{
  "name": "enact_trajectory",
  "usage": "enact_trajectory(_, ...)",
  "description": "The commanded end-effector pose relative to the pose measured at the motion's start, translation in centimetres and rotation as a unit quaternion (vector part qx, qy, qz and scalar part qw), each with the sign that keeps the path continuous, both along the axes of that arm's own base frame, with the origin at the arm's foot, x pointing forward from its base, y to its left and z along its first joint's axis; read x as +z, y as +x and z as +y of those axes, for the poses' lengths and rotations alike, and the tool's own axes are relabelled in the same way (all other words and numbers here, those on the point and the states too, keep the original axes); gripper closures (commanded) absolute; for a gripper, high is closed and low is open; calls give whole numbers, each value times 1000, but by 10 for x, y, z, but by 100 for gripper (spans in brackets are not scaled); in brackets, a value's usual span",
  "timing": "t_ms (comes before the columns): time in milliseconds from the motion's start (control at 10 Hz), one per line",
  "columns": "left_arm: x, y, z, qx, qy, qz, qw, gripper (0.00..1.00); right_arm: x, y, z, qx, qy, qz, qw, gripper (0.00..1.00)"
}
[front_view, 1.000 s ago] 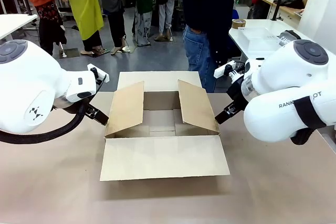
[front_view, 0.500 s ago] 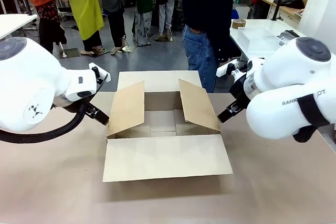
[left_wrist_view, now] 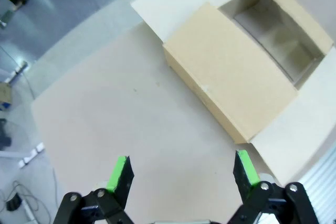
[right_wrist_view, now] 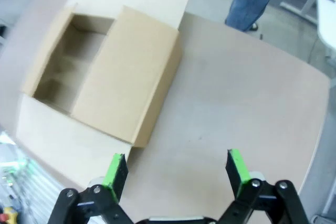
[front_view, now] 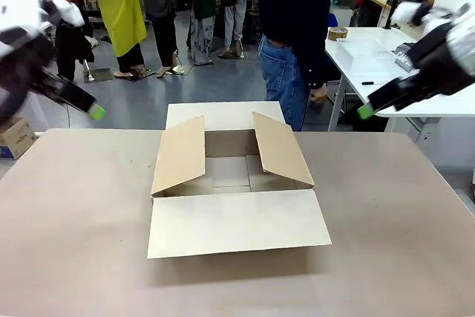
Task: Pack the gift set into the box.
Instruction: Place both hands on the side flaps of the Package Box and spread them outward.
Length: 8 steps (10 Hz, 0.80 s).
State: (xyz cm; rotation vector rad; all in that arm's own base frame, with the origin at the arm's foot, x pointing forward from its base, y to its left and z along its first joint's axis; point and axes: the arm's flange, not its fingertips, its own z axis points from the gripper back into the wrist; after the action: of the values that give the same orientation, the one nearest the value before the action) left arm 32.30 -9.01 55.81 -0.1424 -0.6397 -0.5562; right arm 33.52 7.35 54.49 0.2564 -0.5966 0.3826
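Observation:
The brown cardboard box (front_view: 234, 176) lies open in the middle of the table, its two side flaps standing up and its near and far flaps folded flat; nothing lies inside it. My left gripper (front_view: 96, 112) hangs high at the far left, well clear of the box, and the left wrist view shows it open (left_wrist_view: 182, 171) above bare table beside the box (left_wrist_view: 247, 72). My right gripper (front_view: 364, 111) is raised at the far right. It is open too (right_wrist_view: 176, 169), looking down on the box (right_wrist_view: 105, 72). The gift set is out of view.
A person (front_view: 293, 27) in dark top and jeans stands at the table's far edge behind the box. A white side table (front_view: 349, 61) with a tape roll (front_view: 337, 33) stands at the back right. A small printed carton (front_view: 15, 137) sits on the floor at the left.
Both arms have lifted up and swung outward, away from the box's side flaps they were next to. The box has barely shifted.

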Motion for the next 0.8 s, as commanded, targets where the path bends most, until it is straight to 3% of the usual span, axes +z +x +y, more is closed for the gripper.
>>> enact_trajectory(0,-9,-24,8,-84,-65,-3,994,0,-6,-28,-34,-26,42,-12,999,0)
enact_trajectory(100,-22,-30,12,-38,-47,-18,998,0,-15,-37,-42,-85,27,-25,996,0)
enact_trajectory(200,16,-14,5,-21,-24,-11,999,0,16,-12,-17,-10,25,-6,1000,0)
enact_trajectory(300,22,-19,7,-31,-40,-18,999,0,25,-18,-35,-36,35,-17,999,0)
enact_trajectory(400,18,1,23,-40,-97,29,994,0,18,-2,-55,-22,99,25,995,0)
enact_trajectory(500,13,3,69,-43,-171,71,982,0,9,6,-107,-28,184,91,978,0)
enact_trajectory(600,-2,-4,134,-60,-276,123,951,0,-12,6,-176,-52,280,148,947,0)
enact_trajectory(700,-27,-13,189,-16,-374,140,917,0,-42,3,-229,-70,352,197,912,0)
